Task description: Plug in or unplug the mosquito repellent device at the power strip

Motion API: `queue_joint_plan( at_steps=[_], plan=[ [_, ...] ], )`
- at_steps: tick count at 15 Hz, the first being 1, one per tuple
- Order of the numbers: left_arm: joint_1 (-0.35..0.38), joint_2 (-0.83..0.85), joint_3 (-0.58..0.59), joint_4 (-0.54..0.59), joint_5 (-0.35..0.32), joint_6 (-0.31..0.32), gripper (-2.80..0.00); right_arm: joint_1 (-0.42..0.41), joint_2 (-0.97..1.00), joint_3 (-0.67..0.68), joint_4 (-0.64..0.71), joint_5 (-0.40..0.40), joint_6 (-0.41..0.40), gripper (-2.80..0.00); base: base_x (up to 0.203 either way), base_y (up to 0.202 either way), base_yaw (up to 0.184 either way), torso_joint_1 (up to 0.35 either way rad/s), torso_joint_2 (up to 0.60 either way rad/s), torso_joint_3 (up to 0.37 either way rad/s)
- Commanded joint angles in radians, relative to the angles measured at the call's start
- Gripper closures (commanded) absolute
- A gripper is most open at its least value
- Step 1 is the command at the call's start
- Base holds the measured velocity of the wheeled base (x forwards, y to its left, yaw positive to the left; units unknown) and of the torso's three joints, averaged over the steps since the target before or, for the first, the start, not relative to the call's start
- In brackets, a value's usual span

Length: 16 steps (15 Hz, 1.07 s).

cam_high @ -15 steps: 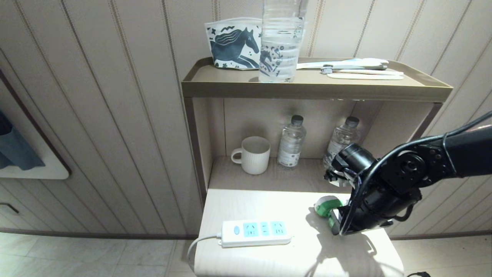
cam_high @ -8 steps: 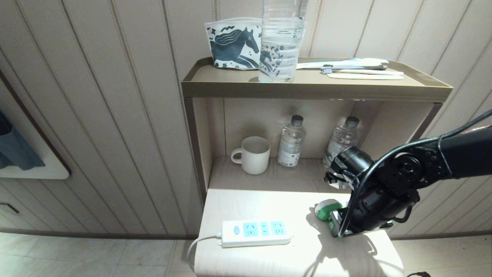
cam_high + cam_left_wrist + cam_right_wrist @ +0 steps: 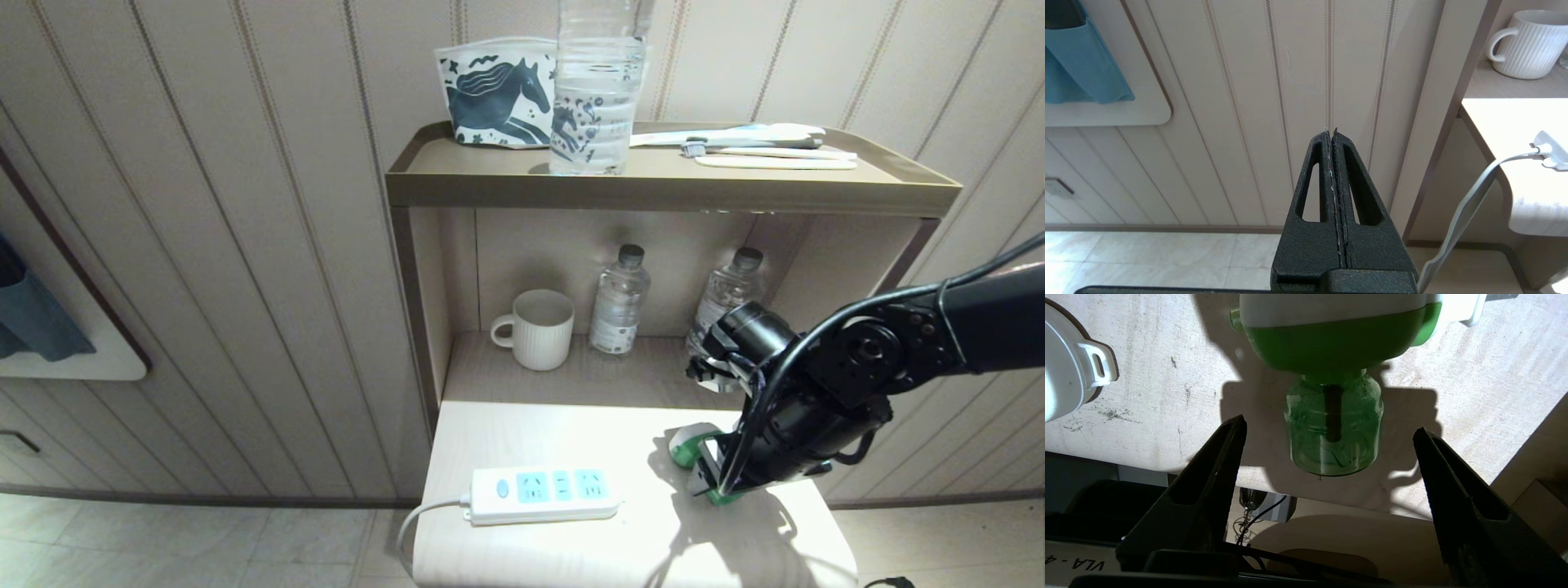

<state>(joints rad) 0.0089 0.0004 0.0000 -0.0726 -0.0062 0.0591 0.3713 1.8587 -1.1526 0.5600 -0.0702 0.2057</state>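
Right gripper (image 3: 1327, 433) has spread wide, releasing mosquito repellent device (image 3: 1335, 375) onto table (image 3: 555, 441).

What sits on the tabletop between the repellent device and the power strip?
Nothing visible does. The device lies on its side under the open right gripper, and only bare tabletop separates it from the strip, whose three sockets look free.

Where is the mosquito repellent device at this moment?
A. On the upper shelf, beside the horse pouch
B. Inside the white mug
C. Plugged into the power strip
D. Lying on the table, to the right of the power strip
D: the mosquito repellent device lies on the table, apart from the power strip, with the right gripper at it, jaws open on either side of its bottle.
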Motion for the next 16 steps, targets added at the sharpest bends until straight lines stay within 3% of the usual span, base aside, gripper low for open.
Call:
queue_joint_plan(
  at_steps=[1, 7, 14, 15, 16],
  plan=[
    [0.000, 0.000, 0.000, -0.001, 0.000, 0.001, 0.00, 0.000, 0.010, -0.030, 0.004, 0.000, -0.003, -2.80, 0.000, 0.000, 0.000, 0.000, 0.00, 0.000],
    [0.000, 0.000, 0.000, -0.001, 0.000, 0.001, 0.00, 0.003, 0.045, -0.058, 0.006, -0.002, -0.031, -2.80, 0.000, 0.000, 0.000, 0.000, 0.00, 0.000],
    [0.000, 0.000, 0.000, -0.001, 0.000, 0.001, 0.00, -0.002, 0.028, -0.041, 0.013, -0.003, -0.129, -2.80, 0.000, 0.000, 0.000, 0.000, 0.00, 0.000],
    [0.000, 0.000, 0.000, -0.001, 0.000, 0.001, 0.00, -0.002, 0.025, -0.041, 0.012, -0.003, -0.129, 0.00, 0.000, 0.000, 0.000, 0.000, 0.00, 0.000],
    [0.000, 0.000, 0.000, -0.001, 0.000, 0.001, 0.00, -0.002, 0.023, -0.039, 0.014, -0.003, -0.130, 0.00, 0.000, 0.000, 0.000, 0.000, 0.00, 0.000]
  ],
)
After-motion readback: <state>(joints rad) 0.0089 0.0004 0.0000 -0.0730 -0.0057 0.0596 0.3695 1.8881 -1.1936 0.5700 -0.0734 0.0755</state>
